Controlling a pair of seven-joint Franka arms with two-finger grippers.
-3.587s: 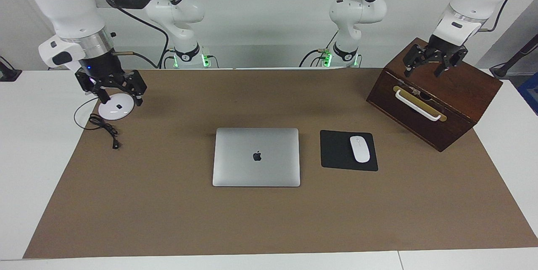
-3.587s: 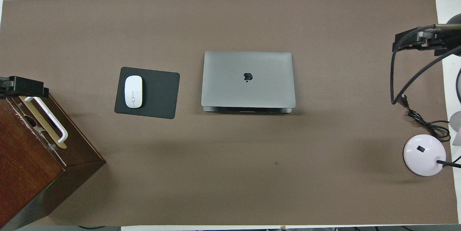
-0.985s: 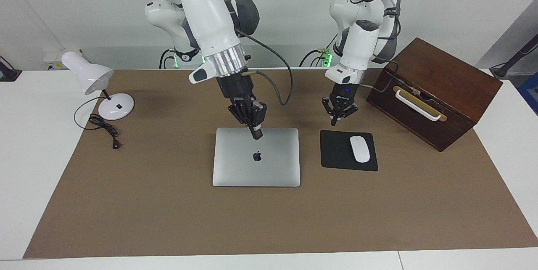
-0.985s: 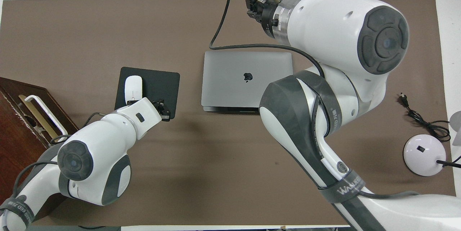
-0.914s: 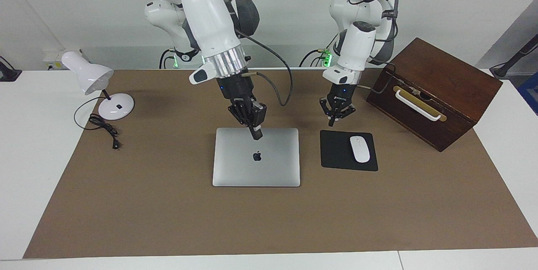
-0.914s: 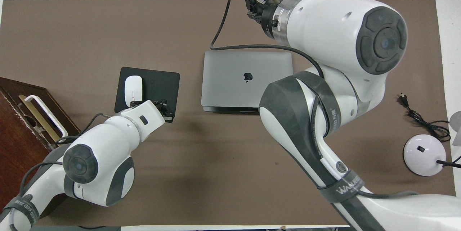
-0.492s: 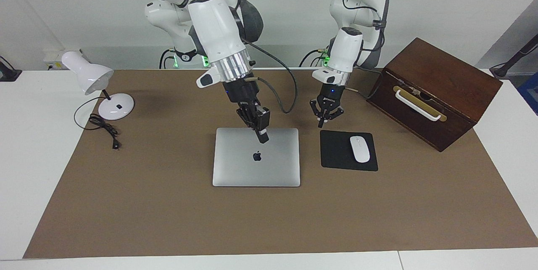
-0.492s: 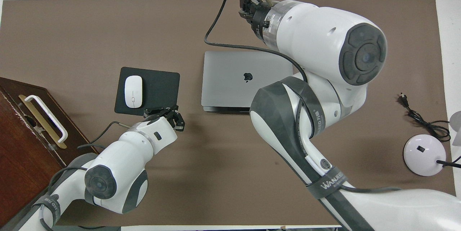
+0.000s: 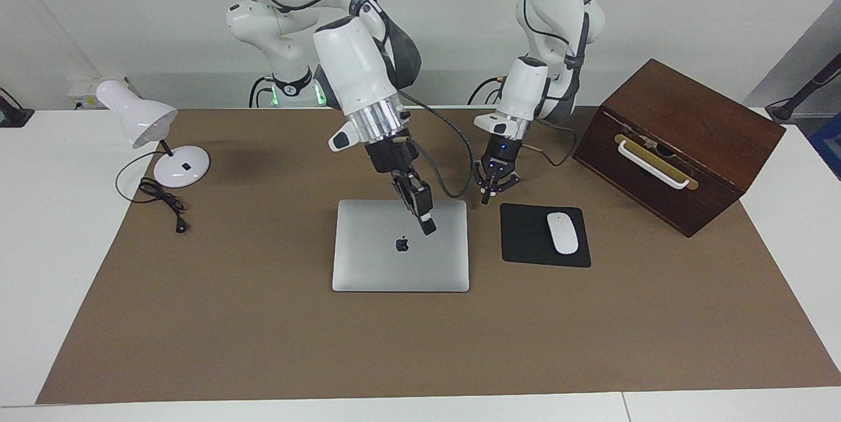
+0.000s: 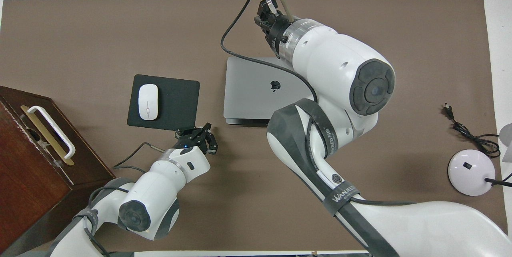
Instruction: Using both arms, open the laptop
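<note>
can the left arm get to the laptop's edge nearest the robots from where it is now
Probably yes. The left gripper, shut, hangs over bare mat between the laptop and the mouse pad, near the laptop's corner. Nothing lies between them.

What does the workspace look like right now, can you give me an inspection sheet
Surface: white table under a brown mat.
Job's things: laptop lies shut, logo up, mid-mat.
Clutter: mouse on a black mouse pad beside the laptop; wooden box at the left arm's end; desk lamp at the right arm's end.
Grippers: right gripper shut, over the laptop lid; left gripper shut, over the mat between laptop and mouse pad.
Cables: lamp cord coiled on the mat; black cables hang from both wrists.
Surroundings: plain pale wall; a black stand and a blue thing past the table's end.
</note>
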